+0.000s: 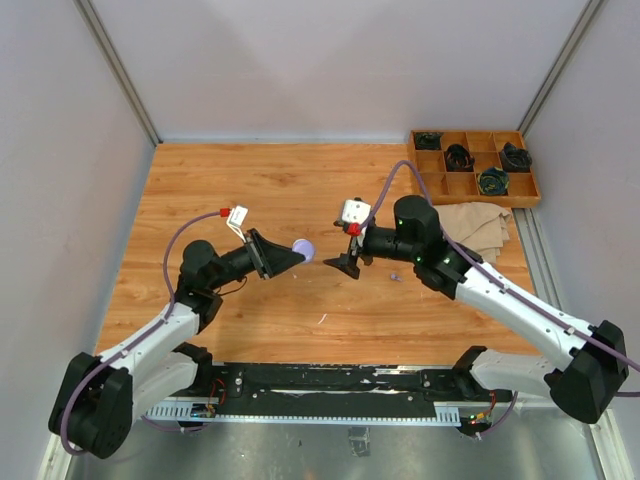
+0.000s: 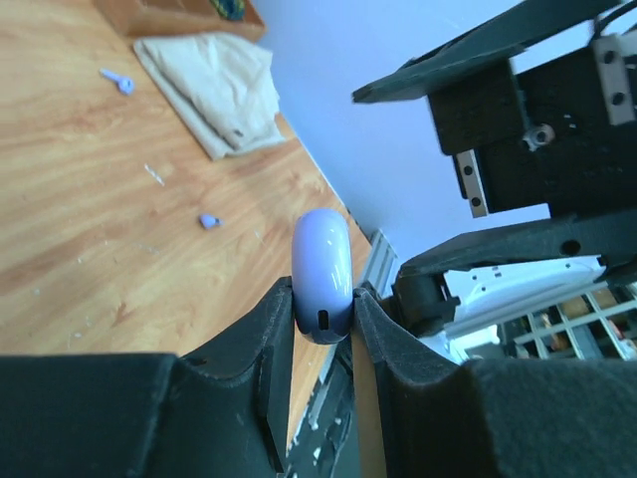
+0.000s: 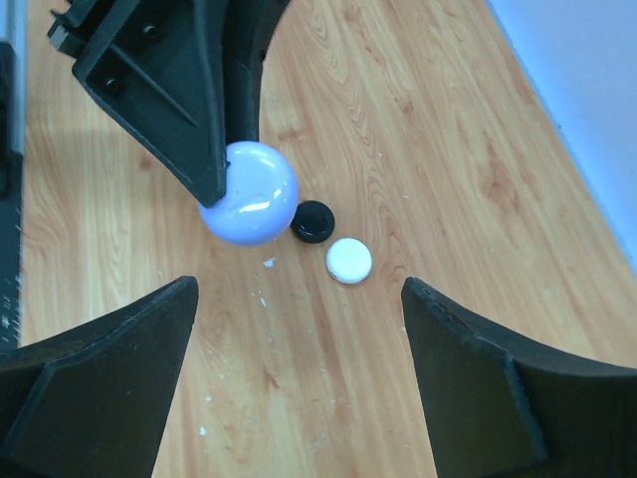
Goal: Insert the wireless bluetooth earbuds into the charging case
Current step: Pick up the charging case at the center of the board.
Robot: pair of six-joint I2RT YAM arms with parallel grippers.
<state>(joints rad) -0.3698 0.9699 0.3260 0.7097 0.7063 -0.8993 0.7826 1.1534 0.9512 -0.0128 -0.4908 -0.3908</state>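
Observation:
A lilac round charging case is pinched edge-on between the pads of my left gripper, which is shut on it and holds it above the table. The top view shows this case at the tip of my left gripper. My right gripper stands open just right of the case, facing it, with nothing between its fingers. Two lilac earbuds lie loose on the wood. One earbud lies beside the right arm.
A black round case and a white round case lie side by side on the table below the held case. A beige cloth lies at the right. Behind it stands a wooden compartment tray holding dark cables.

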